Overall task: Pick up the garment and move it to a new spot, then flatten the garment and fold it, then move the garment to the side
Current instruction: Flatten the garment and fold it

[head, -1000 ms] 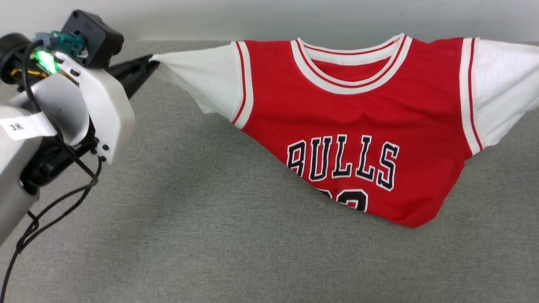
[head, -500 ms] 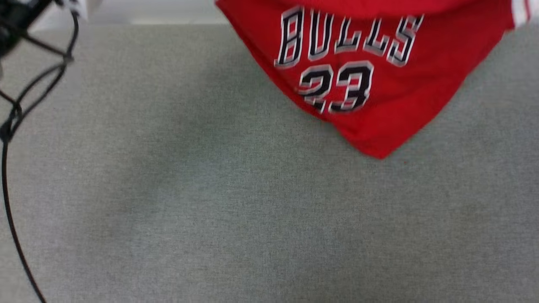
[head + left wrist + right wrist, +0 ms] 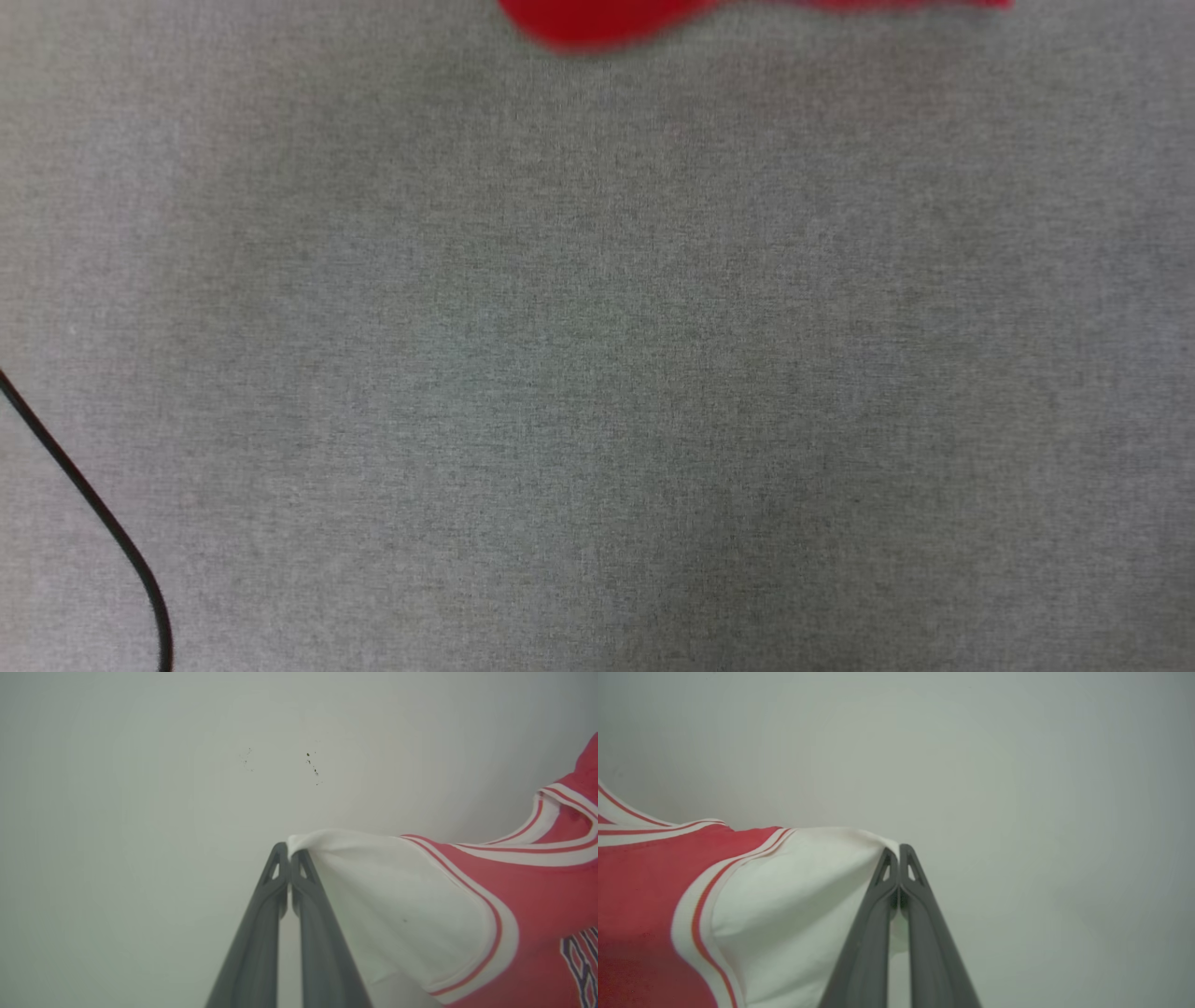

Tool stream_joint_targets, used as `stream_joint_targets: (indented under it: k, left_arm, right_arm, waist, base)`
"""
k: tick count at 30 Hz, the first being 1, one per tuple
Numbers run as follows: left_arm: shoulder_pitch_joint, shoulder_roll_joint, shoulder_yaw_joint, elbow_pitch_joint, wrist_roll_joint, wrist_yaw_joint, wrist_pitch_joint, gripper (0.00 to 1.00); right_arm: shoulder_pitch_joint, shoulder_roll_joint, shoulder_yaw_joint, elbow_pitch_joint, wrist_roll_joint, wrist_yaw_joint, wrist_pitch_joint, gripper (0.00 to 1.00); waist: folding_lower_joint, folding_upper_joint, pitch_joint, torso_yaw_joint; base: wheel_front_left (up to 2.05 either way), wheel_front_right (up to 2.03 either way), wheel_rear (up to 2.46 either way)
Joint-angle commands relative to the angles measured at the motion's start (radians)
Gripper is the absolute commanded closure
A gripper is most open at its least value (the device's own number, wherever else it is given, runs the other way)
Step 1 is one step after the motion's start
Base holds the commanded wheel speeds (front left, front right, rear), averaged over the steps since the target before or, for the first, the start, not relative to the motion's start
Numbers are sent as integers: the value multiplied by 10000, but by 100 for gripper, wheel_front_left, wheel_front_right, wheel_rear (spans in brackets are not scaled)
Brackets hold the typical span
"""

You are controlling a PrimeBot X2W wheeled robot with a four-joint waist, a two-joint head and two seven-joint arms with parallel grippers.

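On my head camera, the grey cloth-covered surface (image 3: pixel 597 373) lies below me. A blurred red edge of the garment (image 3: pixel 597 21) pokes in at twelve o'clock, right at the top margin. I cannot tell from here whether that edge touches the surface or hangs above it. A thin black cable (image 3: pixel 93 509) curves in at about eight o'clock.

On the left wrist camera, the left claw (image 3: pixel 289 851) is clenched, its two dark fingers pressed together at the tips and pinching the very end of a white sleeve (image 3: pixel 397 896). From that pinch the garment spreads toward three and four o'clock: sleeve first, then white-and-red striped trim, then the red body. The striped neckline sits at about two o'clock, and a sliver of dark, white-outlined lettering shows at the right edge (too cropped for me to read). Behind it is a pale wall (image 3: pixel 140 812) with a few tiny dark specks (image 3: pixel 312 763) near twelve o'clock.

On the right wrist camera, the right claw (image 3: pixel 898 853) is likewise clenched, grasping the tip of the other white sleeve (image 3: pixel 798 896). Here the garment runs off toward eight and nine o'clock, the sleeve cloth taut along its top edge, with striped trim next and the red body at the left margin.
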Motion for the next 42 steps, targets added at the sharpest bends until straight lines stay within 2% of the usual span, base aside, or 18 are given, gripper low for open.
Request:
stream_joint_targets:
  k: [1,9,17,25,34,35,38,39,42]
  left_arm:
    - [-501,-86,89,400,80,-25,-262,100]
    - [-1006,-228,-35,1808,77,-180,-1226,100]
    - [451,-427,-446,2655,-505,-252,-1945,100]
    - [2699,-695,-824,2952,-1258,-259,-3054,100]
    - [5694,-952,-1139,2845,-1885,-262,-3929,100]
    - [6543,-941,-1171,2733,-2014,-223,-4057,100]
    - [7378,-905,-1239,2571,-2057,-64,-4141,100]
    - [8231,-887,-1188,2359,-2203,108,-4202,100]
    - [9431,-675,-1210,1967,-2302,328,-4241,100]
  right_arm:
    - [-628,317,98,410,-224,-7,-305,100]
    - [-1852,1041,864,2114,-603,-7,-1378,100]
    - [-959,1451,1923,3417,-57,-7,-2313,100]
    - [845,1903,2710,4145,790,-7,-3279,100]
    - [3623,1993,3617,4181,1671,-7,-4203,100]
    - [4381,1921,3825,4093,1967,-7,-4391,100]
    - [5180,1808,4114,3983,2218,-7,-4525,100]
    - [5944,1693,4312,3836,2503,-7,-4666,100]
    - [6984,1510,4532,3494,2926,-7,-4826,100]
  waist:
    - [-1,0,222,12]
    - [-1,0,429,51]
    - [-1,0,539,36]
    - [-1,0,365,-27]
    - [-1,0,-487,-121]
    - [-1,0,-772,-138]
    - [-1,0,-1064,-158]
    - [-1,0,-1361,-184]
    - [-1,0,-1791,-232]
  base:
    - [0,0,0]
    - [0,0,0]
    - [0,0,0]
    - [0,0,0]
    - [0,0,0]
    - [0,0,0]
    - [0,0,0]
    - [0,0,0]
    - [0,0,0]
